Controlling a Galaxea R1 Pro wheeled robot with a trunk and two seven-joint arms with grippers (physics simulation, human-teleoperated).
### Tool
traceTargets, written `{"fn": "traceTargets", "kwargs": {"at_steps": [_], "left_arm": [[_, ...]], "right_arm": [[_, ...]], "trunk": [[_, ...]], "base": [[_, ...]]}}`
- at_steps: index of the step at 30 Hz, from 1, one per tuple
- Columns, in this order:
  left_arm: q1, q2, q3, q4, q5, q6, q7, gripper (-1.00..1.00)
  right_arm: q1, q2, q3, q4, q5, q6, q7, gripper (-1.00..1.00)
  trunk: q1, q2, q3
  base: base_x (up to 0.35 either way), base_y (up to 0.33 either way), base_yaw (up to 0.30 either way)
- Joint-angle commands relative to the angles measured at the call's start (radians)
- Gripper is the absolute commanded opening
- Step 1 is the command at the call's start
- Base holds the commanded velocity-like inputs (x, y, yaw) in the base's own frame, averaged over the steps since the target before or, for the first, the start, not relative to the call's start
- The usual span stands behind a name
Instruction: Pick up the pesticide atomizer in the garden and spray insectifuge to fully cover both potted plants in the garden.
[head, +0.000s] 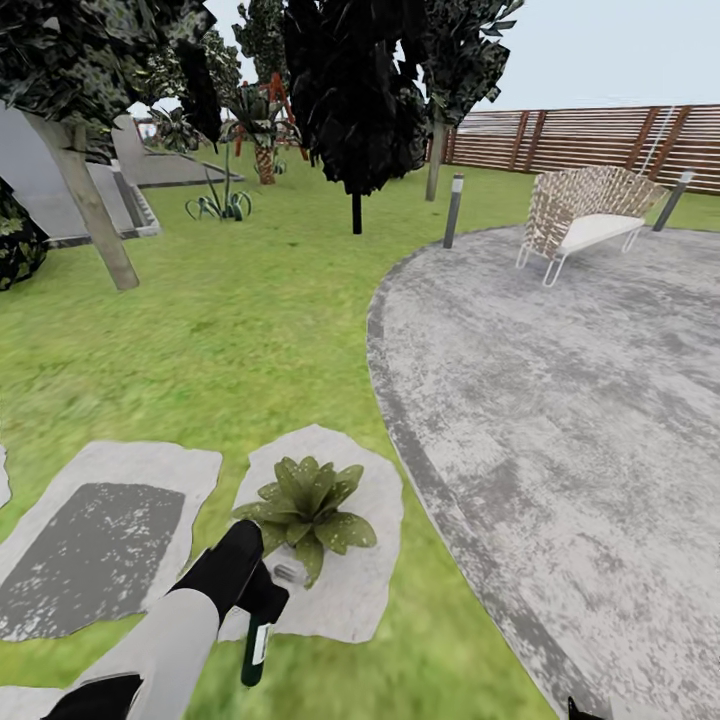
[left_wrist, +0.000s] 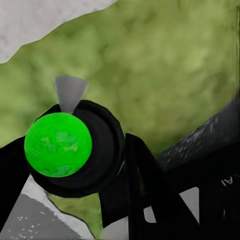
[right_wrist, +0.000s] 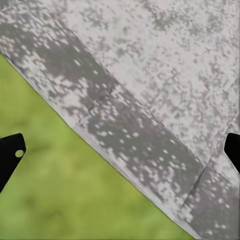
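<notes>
The left gripper (head: 262, 598) is already pinching the pesticide atomizer (head: 256, 645), bottle hanging down just beside the potted plant (head: 308, 508) on its stepping stone (head: 345, 590), so spraying both plants remains, I'd judge, while the right gripper (right_wrist: 120, 150) hangs spread over the patio (right_wrist: 150, 90) edge.

atomizer (head: 256, 645): dark green, white label | plant (head: 308, 507): green | patio (head: 580, 400): speckled grey | fence (head: 600, 135): brown slats

White wicker bench (head: 583, 218) on the paving, grey lamp post (head: 453, 211) nearby, dark trees (head: 355, 90), possibly a building (head: 60, 180)
</notes>
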Motion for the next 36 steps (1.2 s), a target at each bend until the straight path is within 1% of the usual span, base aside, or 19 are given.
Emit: {"fn": "traceTargets", "kwargs": {"at_steps": [1, 7, 11, 16, 19, 23, 26, 27, 29, 31, 32, 33, 34, 36], "left_arm": [[0.000, -0.002, 0.008, -0.001, -0.008, 0.003, -0.008, -1.00], [0.000, -0.001, 0.010, -0.002, -0.002, 0.002, -0.008, -1.00], [0.000, -0.001, 0.010, -0.002, -0.002, 0.002, -0.008, -1.00], [0.000, 0.002, 0.010, -0.003, -0.002, 0.005, -0.006, -1.00], [0.000, 0.002, 0.012, -0.005, -0.002, 0.005, -0.006, -1.00], [-0.001, 0.000, 0.015, -0.006, 0.001, 0.005, -0.007, -1.00], [-0.005, -0.008, 0.014, -0.007, 0.037, 0.002, -0.007, -1.00], [-0.006, -0.011, 0.012, -0.007, 0.066, 0.000, -0.006, -1.00], [-0.009, -0.010, 0.004, -0.006, 0.079, 0.005, -0.010, -1.00], [-0.013, -0.006, -0.003, 0.005, 0.080, 0.009, -0.035, -1.00], [-0.015, -0.004, -0.015, 0.013, 0.076, 0.010, -0.075, -1.00], [-0.032, 0.006, -0.079, 0.021, 0.052, 0.024, -0.198, -1.00], [-0.065, 0.018, -0.156, 0.032, 0.017, 0.032, -0.303, -1.00], [-0.125, 0.028, -0.277, 0.071, -0.041, 0.037, -0.468, -1.00]], "right_arm": [[-0.001, 0.001, -0.007, 0.002, 0.010, -0.004, 0.000, 1.00], [-0.001, 0.002, -0.007, 0.002, 0.010, -0.004, -0.001, 1.00], [-0.001, 0.002, -0.007, 0.002, 0.010, -0.004, 0.000, 1.00], [-0.001, 0.002, -0.007, 0.002, 0.010, -0.004, -0.001, 1.00], [-0.001, 0.002, -0.007, 0.002, 0.010, -0.004, 0.000, 1.00], [-0.001, 0.003, -0.007, 0.002, 0.010, -0.004, 0.000, 1.00], [-0.001, 0.003, -0.007, 0.002, 0.010, -0.004, 0.000, 1.00], [-0.001, 0.003, -0.007, 0.002, 0.010, -0.004, 0.000, 1.00], [-0.001, 0.003, -0.007, 0.002, 0.010, -0.004, 0.000, 1.00], [-0.001, 0.003, -0.007, 0.002, 0.010, -0.004, 0.000, 1.00], [-0.001, 0.003, -0.008, 0.002, 0.010, -0.004, 0.000, 1.00], [-0.001, 0.003, -0.008, 0.002, 0.010, -0.004, 0.000, 1.00], [-0.001, 0.002, -0.008, 0.002, 0.010, -0.004, 0.000, 1.00], [-0.001, 0.002, -0.008, 0.002, 0.010, -0.004, 0.000, 1.00]], "trunk": [[0.000, 0.000, -0.001], [0.000, 0.000, -0.001], [0.000, 0.000, -0.001], [0.000, 0.000, -0.001], [0.000, 0.000, -0.001], [0.000, 0.000, -0.001], [0.000, 0.000, -0.001], [0.000, 0.000, -0.001], [0.000, 0.000, -0.001], [0.000, 0.000, -0.001], [0.000, 0.000, -0.001], [0.000, 0.000, -0.001], [0.000, 0.000, -0.001], [0.000, 0.000, -0.001]], "base": [[0.173, -0.242, 0.079], [0.106, -0.245, 0.241], [-0.112, -0.245, 0.277], [-0.227, -0.189, 0.276], [-0.138, -0.050, 0.099], [0.024, -0.007, 0.013], [0.265, -0.001, 0.036], [0.322, 0.000, 0.192], [0.126, 0.000, 0.185], [0.036, 0.000, 0.059], [0.014, 0.000, 0.024], [0.005, 0.000, 0.008], [0.002, 0.000, 0.004], [0.001, 0.000, 0.002]]}}
